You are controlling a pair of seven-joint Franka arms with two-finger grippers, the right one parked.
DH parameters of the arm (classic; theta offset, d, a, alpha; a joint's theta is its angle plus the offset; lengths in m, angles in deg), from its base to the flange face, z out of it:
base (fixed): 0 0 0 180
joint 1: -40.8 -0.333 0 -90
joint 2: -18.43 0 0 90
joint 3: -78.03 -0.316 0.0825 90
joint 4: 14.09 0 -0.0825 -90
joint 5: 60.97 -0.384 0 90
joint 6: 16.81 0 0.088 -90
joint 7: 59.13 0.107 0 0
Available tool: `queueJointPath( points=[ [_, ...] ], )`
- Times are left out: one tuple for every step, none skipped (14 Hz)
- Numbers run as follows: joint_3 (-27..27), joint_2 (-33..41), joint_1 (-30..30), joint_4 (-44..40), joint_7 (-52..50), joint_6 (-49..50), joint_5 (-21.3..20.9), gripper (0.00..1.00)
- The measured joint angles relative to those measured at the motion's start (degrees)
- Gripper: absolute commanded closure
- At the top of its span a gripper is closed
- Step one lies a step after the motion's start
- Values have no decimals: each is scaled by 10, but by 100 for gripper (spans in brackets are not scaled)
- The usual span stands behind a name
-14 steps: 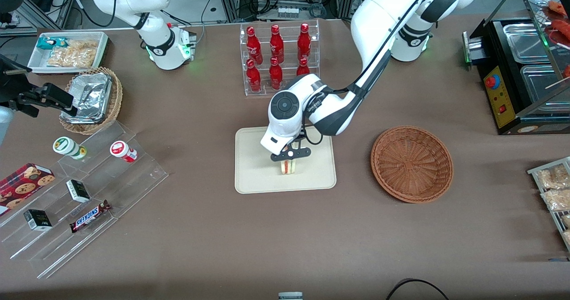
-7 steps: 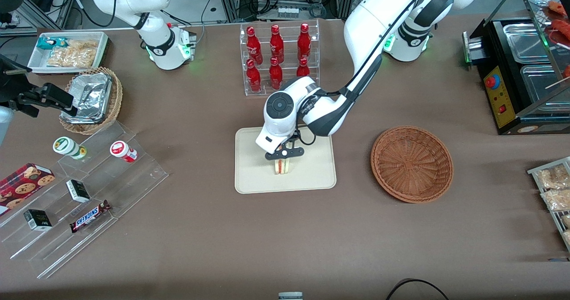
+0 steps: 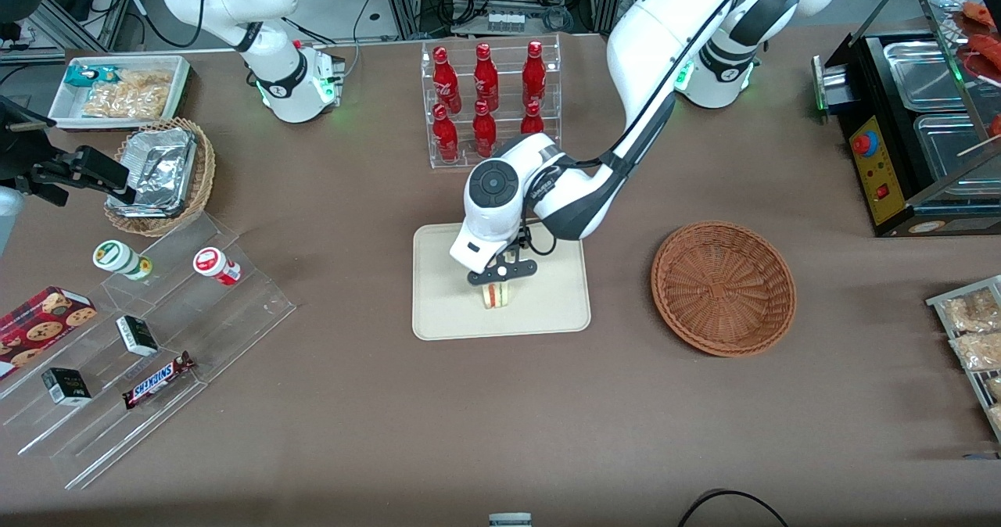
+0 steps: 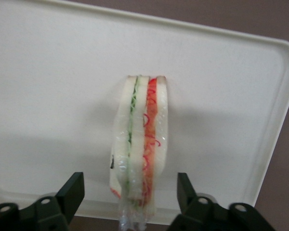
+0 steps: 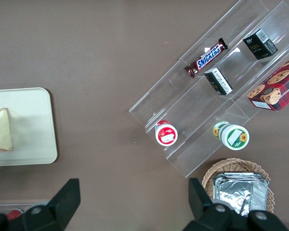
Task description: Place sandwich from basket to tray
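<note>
The sandwich is a wedge of white bread with red and green filling. It stands on its edge on the cream-beige tray near the tray's middle. My gripper hangs just above it and is open. In the left wrist view the sandwich sits between the black fingers with a gap on each side, on the tray. The gripper straddles it without touching. The reddish-brown basket is empty, toward the working arm's end. The right wrist view shows the sandwich on the tray.
A clear rack of red bottles stands farther from the front camera than the tray. A stepped acrylic shelf with snacks and a tan basket with foil trays lie toward the parked arm's end. A black food warmer stands at the working arm's end.
My gripper moved a little toward the parked arm's end over the tray with the sandwich. Its fingers now stand apart and the sandwich rests on the tray.
</note>
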Motion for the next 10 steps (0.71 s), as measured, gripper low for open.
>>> queueJointPath(
  points=[
    [-6, 11, -3, -4, 0, 23, 0, 0],
    [-15, 25, -8, -7, 0, 50, 0, 0],
    [-19, 39, -17, -9, 0, 69, 0, 0],
    [-21, 54, -28, -9, 1, 89, 0, 0],
    [-23, 71, -42, -9, 3, 118, 0, 0],
    [-24, 86, -58, -9, 7, 151, 0, 0],
    [-24, 100, -75, -9, 11, 184, 0, 0],
    [-25, 109, -92, -8, 19, 211, 0, 0],
    [-25, 117, -108, -6, 34, 234, 0, 0],
    [-25, 124, -124, 0, 57, 247, 0, 0]
  ],
)
